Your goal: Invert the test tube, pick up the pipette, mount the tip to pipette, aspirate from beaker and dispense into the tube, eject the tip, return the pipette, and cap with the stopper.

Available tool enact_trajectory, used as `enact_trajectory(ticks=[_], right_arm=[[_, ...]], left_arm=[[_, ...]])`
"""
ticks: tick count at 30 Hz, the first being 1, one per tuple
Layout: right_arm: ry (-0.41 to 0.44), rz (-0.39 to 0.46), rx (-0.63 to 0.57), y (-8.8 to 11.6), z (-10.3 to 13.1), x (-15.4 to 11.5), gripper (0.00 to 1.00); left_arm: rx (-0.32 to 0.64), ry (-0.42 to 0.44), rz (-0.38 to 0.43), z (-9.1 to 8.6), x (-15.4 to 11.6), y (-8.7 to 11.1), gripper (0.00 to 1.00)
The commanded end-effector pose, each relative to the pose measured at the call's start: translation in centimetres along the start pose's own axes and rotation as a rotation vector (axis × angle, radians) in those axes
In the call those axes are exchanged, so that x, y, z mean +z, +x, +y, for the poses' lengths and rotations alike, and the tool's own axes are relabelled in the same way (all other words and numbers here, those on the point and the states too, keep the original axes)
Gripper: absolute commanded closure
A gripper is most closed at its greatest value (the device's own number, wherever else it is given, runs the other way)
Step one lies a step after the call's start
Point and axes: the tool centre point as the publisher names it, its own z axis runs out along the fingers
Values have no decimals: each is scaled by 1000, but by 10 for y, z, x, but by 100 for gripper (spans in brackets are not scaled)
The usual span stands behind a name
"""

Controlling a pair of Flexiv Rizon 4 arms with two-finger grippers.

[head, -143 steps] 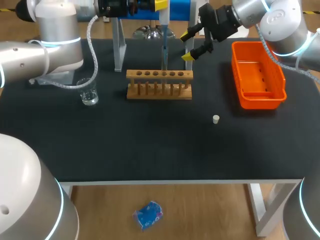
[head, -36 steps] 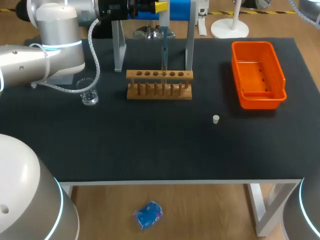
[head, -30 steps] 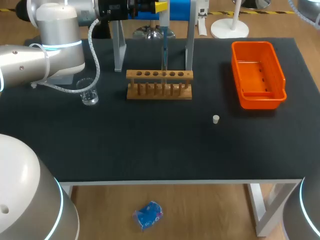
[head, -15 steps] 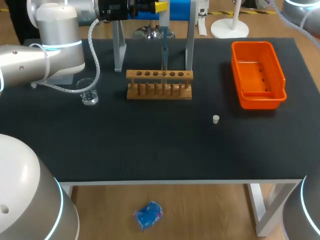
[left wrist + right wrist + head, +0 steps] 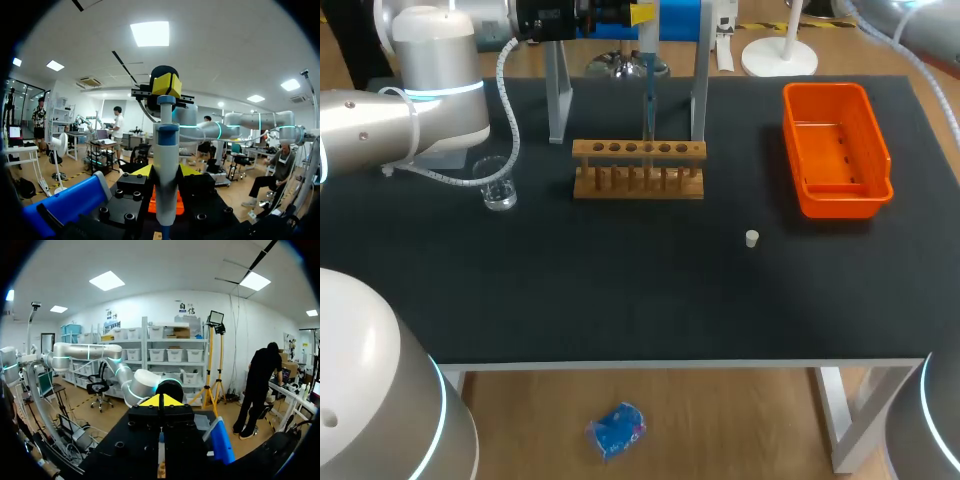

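- Above the wooden rack (image 5: 638,168), left jaws grip the pipette (image 5: 166,165) upright.
- Right jaws closed on nothing.
- Stopper (image 5: 751,238) lies on the worktop (image 5: 620,290), between rack and orange bin (image 5: 835,150).
- Beaker (image 5: 500,188) stands left of rack.

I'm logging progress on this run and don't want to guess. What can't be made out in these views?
- Right gripper: outside the head view's top edge.
- Test tube: too thin to tell apart from pipette at wooden rack, head view.
- Beaker liquid level: too small, head view.
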Motion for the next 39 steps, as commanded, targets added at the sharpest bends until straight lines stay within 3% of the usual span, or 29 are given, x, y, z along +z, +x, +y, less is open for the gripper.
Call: enact_trajectory(ticks=[1,16,39], right_arm=[[3,34,-2,-6,2,7,100],[-29,78,21,6,-9,23,100],[-63,98,42,0,-16,29,100]], left_arm=[[1,1,-2,0,0,1,100],[1,1,-2,0,0,1,100],[1,1,-2,0,0,1,100]])
